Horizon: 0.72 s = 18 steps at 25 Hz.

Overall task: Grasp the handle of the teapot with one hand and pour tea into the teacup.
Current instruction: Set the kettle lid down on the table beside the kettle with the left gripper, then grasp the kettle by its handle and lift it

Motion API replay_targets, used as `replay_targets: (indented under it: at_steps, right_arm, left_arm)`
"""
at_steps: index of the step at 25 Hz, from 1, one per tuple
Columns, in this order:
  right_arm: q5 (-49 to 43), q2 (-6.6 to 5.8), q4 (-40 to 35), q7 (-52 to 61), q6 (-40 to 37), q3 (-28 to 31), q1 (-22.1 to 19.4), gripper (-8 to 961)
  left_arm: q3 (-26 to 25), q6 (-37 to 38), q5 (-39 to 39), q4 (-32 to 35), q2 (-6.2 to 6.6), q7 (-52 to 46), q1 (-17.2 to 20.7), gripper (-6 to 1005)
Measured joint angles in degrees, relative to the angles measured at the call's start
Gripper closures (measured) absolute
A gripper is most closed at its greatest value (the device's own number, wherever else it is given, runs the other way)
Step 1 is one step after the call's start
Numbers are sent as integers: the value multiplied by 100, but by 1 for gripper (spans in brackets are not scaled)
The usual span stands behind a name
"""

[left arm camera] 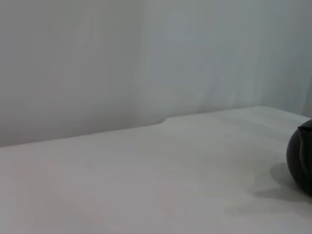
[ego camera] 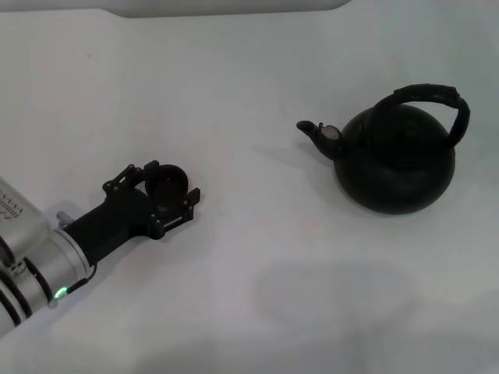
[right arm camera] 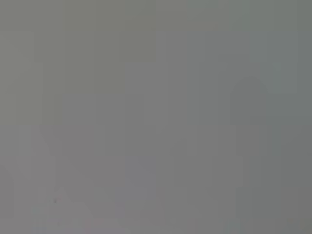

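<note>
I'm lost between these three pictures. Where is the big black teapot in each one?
Head view: the teapot stands on the white table, right of centre, spout toward the teacup at the left gripper.
Left wrist view: only a dark sliver of the teapot at the right edge.
Right wrist view: not in it, just plain grey.
Shared landmark: the white table.

White table (ego camera: pixel 257 304) bearing teapot (ego camera: pixel 398 167), teacup (ego camera: pixel 166 184)
</note>
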Motion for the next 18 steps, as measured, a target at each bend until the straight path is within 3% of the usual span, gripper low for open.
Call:
replay_targets:
  at_steps: [6, 18]
  right_arm:
    - [0, -2, -1, 0, -5, 0, -3, 96]
    - [1, 18, -1, 0, -11, -1, 0, 97]
  left_arm:
    - [-83, -211, -67, 14, 16, 159, 69, 107]
    - [-853, -1067, -120, 105, 51, 398, 390, 108]
